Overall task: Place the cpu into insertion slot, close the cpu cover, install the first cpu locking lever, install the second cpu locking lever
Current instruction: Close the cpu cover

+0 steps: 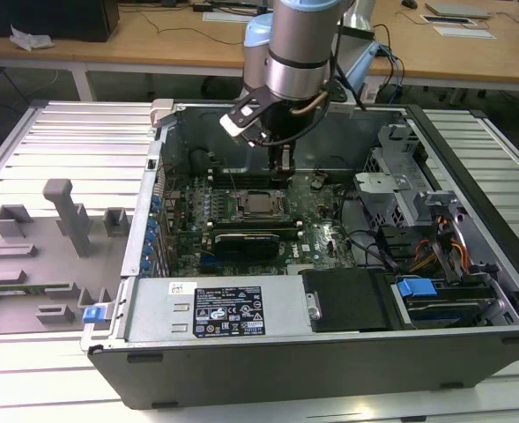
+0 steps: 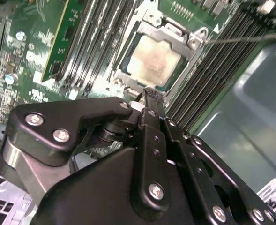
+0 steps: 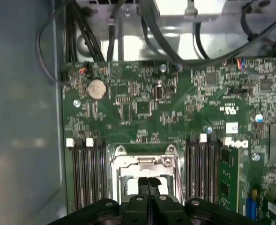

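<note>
Gripper (image 2: 149,95) hangs closed near pale square cpu (image 2: 152,58) inside silver cpu cover (image 2: 169,32).

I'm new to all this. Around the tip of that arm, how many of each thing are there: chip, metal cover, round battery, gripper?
cpu: 1
cpu cover: 1
round battery: 1
gripper: 1
Total: 4

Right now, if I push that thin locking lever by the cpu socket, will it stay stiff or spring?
The locking lever looks like a thin bare metal rod anchored at one end, so it will probably flex and spring back. Its smooth, round surface may let the closed gripper slide off.
</note>
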`<state>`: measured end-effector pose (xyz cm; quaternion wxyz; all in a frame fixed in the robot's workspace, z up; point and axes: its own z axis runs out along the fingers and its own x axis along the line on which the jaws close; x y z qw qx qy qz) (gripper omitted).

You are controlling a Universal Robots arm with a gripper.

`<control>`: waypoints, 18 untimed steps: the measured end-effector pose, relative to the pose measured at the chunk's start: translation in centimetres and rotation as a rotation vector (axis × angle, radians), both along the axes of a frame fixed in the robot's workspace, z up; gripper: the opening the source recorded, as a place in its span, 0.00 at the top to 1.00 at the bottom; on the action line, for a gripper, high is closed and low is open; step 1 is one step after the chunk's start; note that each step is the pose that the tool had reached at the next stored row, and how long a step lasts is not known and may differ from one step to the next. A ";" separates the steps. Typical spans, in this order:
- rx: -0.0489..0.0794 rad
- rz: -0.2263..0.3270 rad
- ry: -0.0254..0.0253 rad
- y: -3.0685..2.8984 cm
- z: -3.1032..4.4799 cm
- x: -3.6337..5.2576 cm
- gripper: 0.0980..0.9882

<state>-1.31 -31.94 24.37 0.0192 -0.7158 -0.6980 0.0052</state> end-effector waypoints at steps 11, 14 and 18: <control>0.000 0.000 -0.0327 -0.14 -1.10 -2.61 0.99; 0.000 0.001 -0.0351 -0.20 -1.45 -2.78 0.99; 0.000 0.008 -0.0361 -0.20 -1.50 -2.79 0.99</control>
